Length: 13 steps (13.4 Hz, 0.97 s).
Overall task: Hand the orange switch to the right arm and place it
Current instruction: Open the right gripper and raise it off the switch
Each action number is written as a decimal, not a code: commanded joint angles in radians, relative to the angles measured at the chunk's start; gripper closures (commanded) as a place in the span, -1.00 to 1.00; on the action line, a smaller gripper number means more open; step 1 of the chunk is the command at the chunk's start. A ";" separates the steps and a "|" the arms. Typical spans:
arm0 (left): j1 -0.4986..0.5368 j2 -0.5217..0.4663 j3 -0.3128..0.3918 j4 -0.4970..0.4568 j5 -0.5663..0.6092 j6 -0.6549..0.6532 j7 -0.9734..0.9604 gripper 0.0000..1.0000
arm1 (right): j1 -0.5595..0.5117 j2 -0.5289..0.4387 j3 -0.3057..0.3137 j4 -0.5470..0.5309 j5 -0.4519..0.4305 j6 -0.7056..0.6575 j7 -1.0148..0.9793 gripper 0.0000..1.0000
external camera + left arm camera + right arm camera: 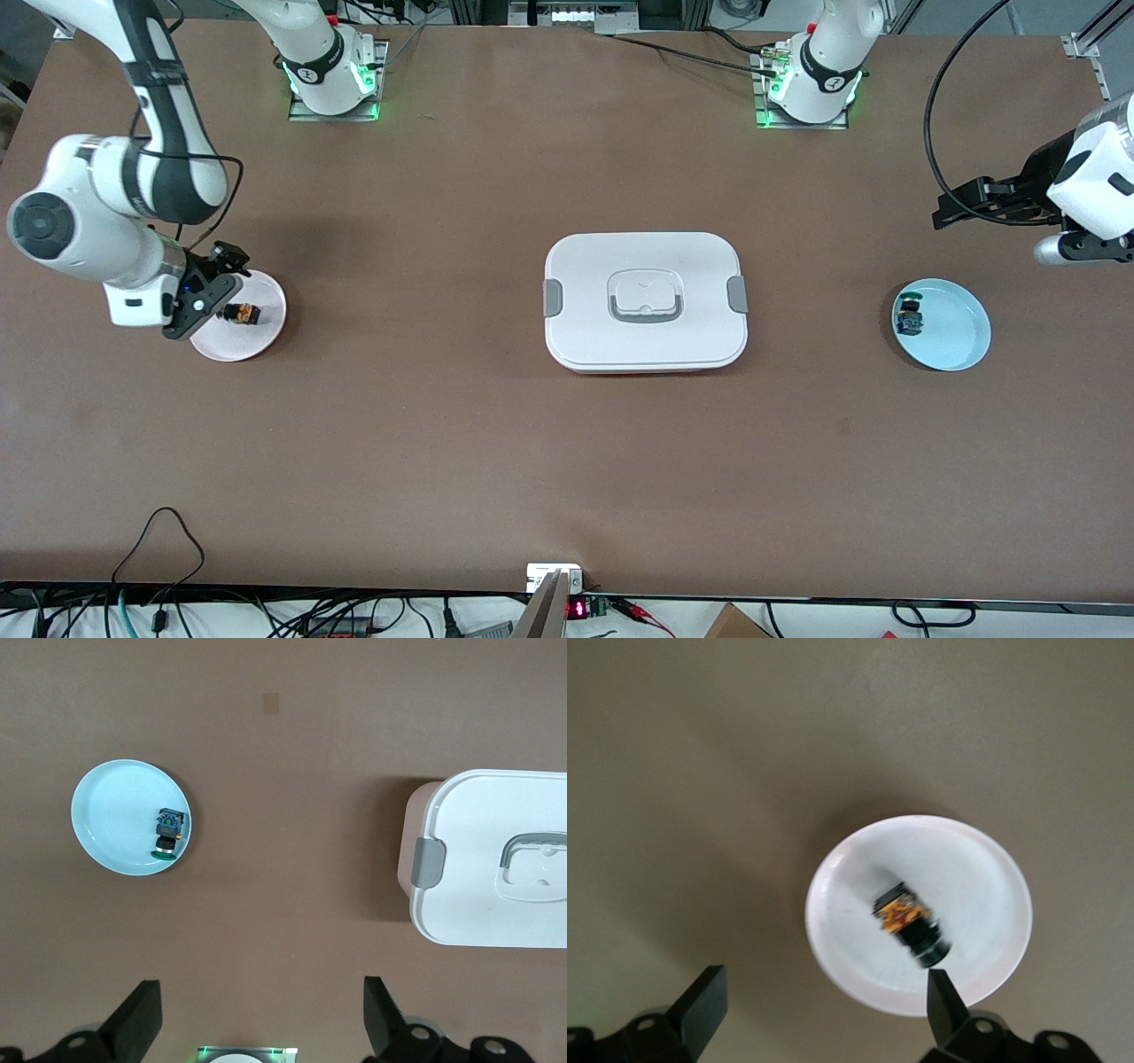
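The orange switch [241, 313] [908, 923] lies on its side on a pale pink plate [268, 301] [974, 877] toward the right arm's end of the table. My right gripper [213, 283] [824, 985] hangs well above that plate's edge. It is open, and nothing is between its fingers. The switch is free of them, well below the black fingertips [939, 988]. My left gripper [952, 208] [261, 992] waits in the air at the left arm's end of the table, open and empty.
A light blue plate [961, 341] [111, 828] holds a small blue and green part [910, 317] [166, 826] toward the left arm's end. A white lidded box [585, 266] [478, 815] with grey clips sits mid-table. Cables run along the table edge nearest the front camera.
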 commanded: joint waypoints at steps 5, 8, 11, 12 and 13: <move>0.003 0.011 0.001 0.019 0.012 0.003 0.000 -1.00 | 0.001 -0.014 0.013 0.237 0.060 -0.328 0.526 -1.00; 0.001 0.011 0.002 0.017 0.013 0.009 0.000 -1.00 | 0.039 -0.043 0.019 0.292 0.056 -0.350 0.649 -1.00; 0.000 0.011 -0.001 0.019 0.025 0.009 0.000 -1.00 | 0.046 -0.057 0.018 0.384 0.019 -0.376 0.646 -1.00; 0.001 0.011 0.001 0.017 0.025 0.009 0.000 -1.00 | 0.041 -0.053 0.012 0.396 0.002 -0.373 0.643 -1.00; 0.003 0.011 -0.001 0.019 0.025 0.009 0.000 -1.00 | 0.039 -0.055 0.007 0.403 -0.024 -0.372 0.661 -1.00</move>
